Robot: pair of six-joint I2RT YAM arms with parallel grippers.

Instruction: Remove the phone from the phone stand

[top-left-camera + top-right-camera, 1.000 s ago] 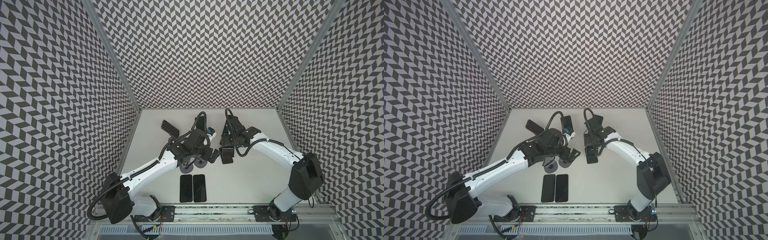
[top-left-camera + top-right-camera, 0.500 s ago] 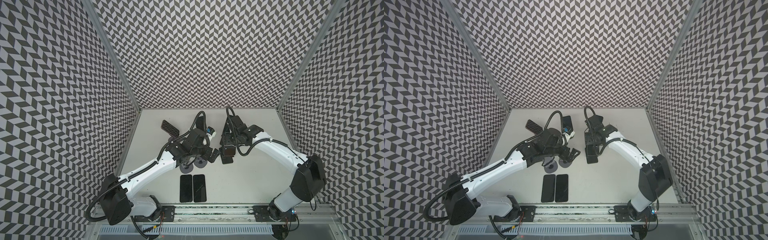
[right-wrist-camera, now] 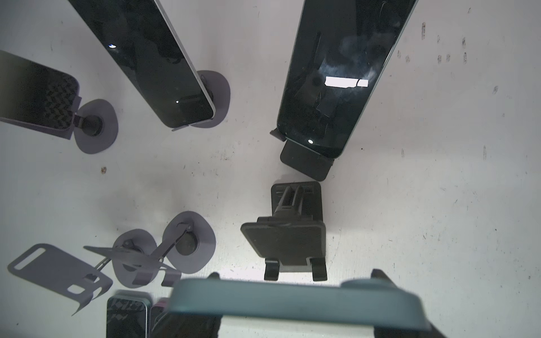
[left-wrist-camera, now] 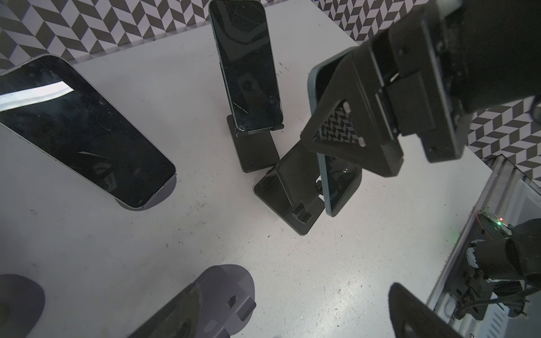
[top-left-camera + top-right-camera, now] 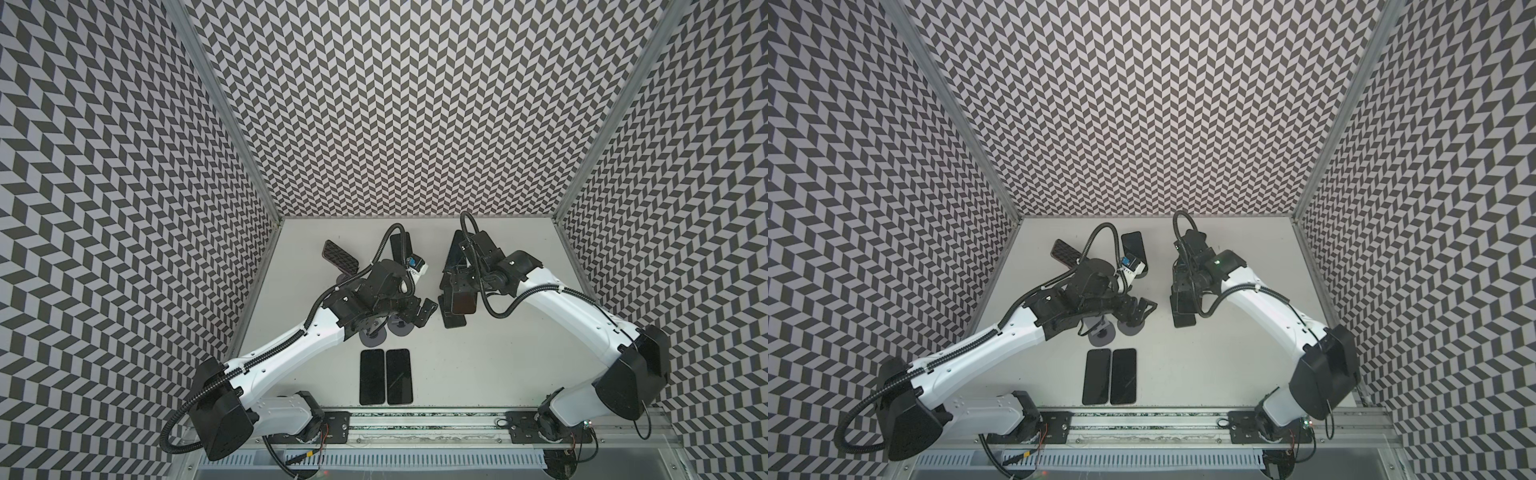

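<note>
Right gripper (image 5: pixel 460 301): jaws closed on the phone (image 4: pixel 336 187), clamped on its upper part. Left gripper (image 5: pixel 422 316): jaws spread wide, holding nothing, hovering over the grey stands (image 3: pixel 187 240) just beside my working spot.

Where the phone is: off the cradle. In the right wrist view the phone stand (image 3: pixel 288 243) shows an empty back plate and two bare front hooks. From the left wrist view the phone hangs nearly upright, with its lower end just beside the base of the phone stand (image 4: pixel 292 190). I cannot tell whether that lower corner is clear of the base or touching it.

Risks, as I judge them:
- The lower corner snags a hook or the base edge if I go sideways before rising. The light phone stand would then tip or drag.
- My grip sits high on a long, smooth slab, so a quick swing could let it pivot or slide between the pads.
- Another phone (image 4: pixel 246 64) leans on its own black stand close behind, and a wide arc would knock it.
- My open left jaws are near. The arms could cross on the way to the two phones (image 5: pixel 384 376) lying flat at the front of the table (image 5: pixel 478 374).

Look of the phone: dark glossy screen, blue-grey frame, rounded corners. Thin, rigid, and probably slippery.
</note>
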